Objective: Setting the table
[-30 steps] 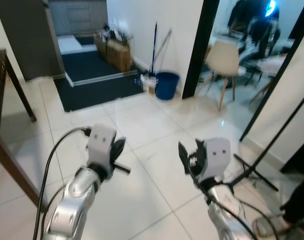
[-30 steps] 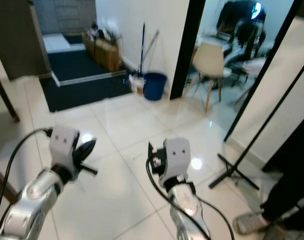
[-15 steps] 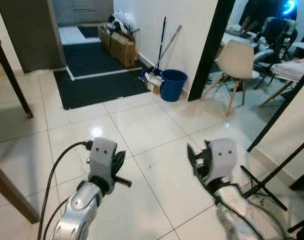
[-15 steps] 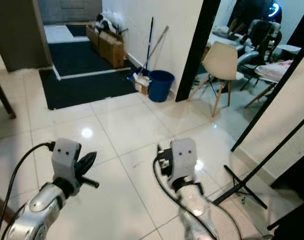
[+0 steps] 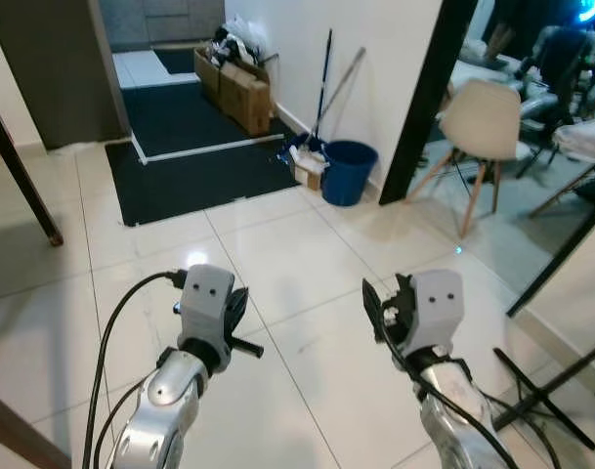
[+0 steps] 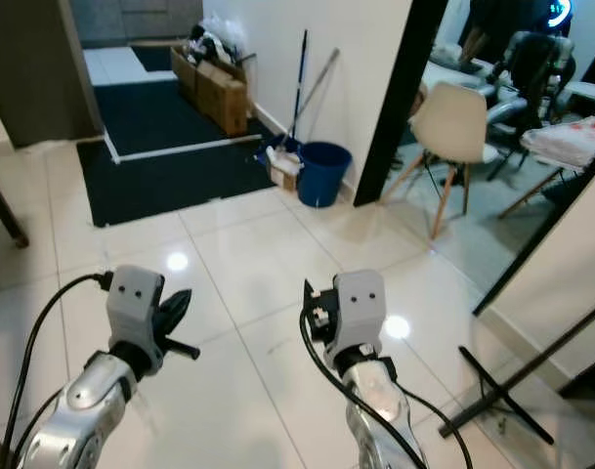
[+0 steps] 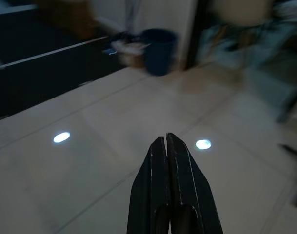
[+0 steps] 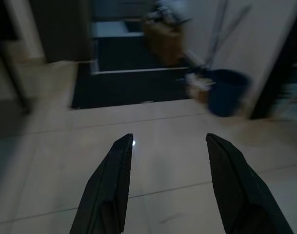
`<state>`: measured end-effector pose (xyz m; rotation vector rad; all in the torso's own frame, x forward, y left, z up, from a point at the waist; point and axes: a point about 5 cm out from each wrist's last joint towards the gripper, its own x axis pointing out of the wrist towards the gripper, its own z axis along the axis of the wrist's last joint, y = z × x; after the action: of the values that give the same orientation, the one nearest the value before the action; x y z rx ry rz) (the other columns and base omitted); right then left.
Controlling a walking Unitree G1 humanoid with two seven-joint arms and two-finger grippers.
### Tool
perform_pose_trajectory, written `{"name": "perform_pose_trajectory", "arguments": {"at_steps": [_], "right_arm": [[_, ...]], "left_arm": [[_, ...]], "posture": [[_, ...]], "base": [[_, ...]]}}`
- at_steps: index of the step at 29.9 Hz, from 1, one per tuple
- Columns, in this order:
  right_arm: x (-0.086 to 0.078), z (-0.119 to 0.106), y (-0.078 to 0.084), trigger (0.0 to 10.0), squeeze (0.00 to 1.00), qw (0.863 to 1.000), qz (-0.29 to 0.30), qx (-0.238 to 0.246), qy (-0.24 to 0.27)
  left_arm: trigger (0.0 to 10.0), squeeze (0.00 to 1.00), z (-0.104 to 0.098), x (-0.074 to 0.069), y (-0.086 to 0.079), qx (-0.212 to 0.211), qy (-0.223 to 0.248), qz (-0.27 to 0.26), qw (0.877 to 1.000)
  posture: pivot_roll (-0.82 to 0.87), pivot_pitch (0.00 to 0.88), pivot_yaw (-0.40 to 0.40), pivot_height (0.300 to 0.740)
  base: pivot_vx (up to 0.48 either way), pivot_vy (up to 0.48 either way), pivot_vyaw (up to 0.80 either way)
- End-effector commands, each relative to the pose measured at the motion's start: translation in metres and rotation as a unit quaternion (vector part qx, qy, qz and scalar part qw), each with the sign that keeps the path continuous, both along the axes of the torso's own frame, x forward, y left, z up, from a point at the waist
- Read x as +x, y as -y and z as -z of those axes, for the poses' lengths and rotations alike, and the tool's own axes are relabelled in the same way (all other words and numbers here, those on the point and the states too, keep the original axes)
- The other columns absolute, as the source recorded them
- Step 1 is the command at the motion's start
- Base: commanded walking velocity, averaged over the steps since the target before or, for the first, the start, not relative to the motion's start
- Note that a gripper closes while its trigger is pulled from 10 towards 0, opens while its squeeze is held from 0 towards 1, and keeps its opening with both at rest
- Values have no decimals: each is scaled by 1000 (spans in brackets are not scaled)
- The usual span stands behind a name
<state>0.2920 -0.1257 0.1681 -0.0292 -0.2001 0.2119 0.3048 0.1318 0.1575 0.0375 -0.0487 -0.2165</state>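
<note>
Nothing is carried: left gripper fingers are pressed closed, right gripper fingers spread open. Camera has swung, blue bucket slightly farther right; robot is travelling, no worktop reached.

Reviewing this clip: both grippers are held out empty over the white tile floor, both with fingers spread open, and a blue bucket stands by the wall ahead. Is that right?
Not quite. Only the right gripper is open, its fingers spread apart in the right wrist view. The left gripper is shut, fingers pressed together on nothing, as the left wrist view shows. The rest holds: both are empty over the white tile floor, and the blue bucket stands by the wall.
</note>
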Motion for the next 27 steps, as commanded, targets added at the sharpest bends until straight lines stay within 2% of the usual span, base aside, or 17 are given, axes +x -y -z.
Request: {"name": "perform_pose_trajectory", "arguments": {"at_steps": [1,4,6,9,14,22,27], "right_arm": [[-2,3,3,10000,0,1000,-3,2,-4],[-9,2,-9,10000,0,997,-78,19,-5],[-9,2,-9,10000,0,997,-78,19,-5],[-13,4,-18,10000,0,990,-140,25,-15],[-10,4,-23,10000,0,989,-146,33,-19],[-7,7,-15,10000,0,989,-134,60,-33],[-7,8,-14,10000,0,987,-140,60,-41]], "left_arm": [[10000,0,4,1,-1,4,-8,-15,1000],[10000,0,6,4,-8,3,-13,-58,998],[10000,0,6,4,-8,3,-13,-58,998],[10000,0,7,4,-15,5,-13,-88,996],[10000,0,7,4,-22,5,-12,-109,994],[10000,0,7,5,-18,4,-9,-113,994],[10000,0,6,6,-17,10,-4,-113,994]], "posture": [[8,118,31,740],[6,110,30,740],[6,110,30,740],[26,108,24,740],[33,100,22,740],[34,91,24,740],[26,85,26,740]], "base": [[480,0,0],[480,0,0],[480,0,0],[480,0,0],[480,0,0],[480,0,0],[480,0,0]]}}
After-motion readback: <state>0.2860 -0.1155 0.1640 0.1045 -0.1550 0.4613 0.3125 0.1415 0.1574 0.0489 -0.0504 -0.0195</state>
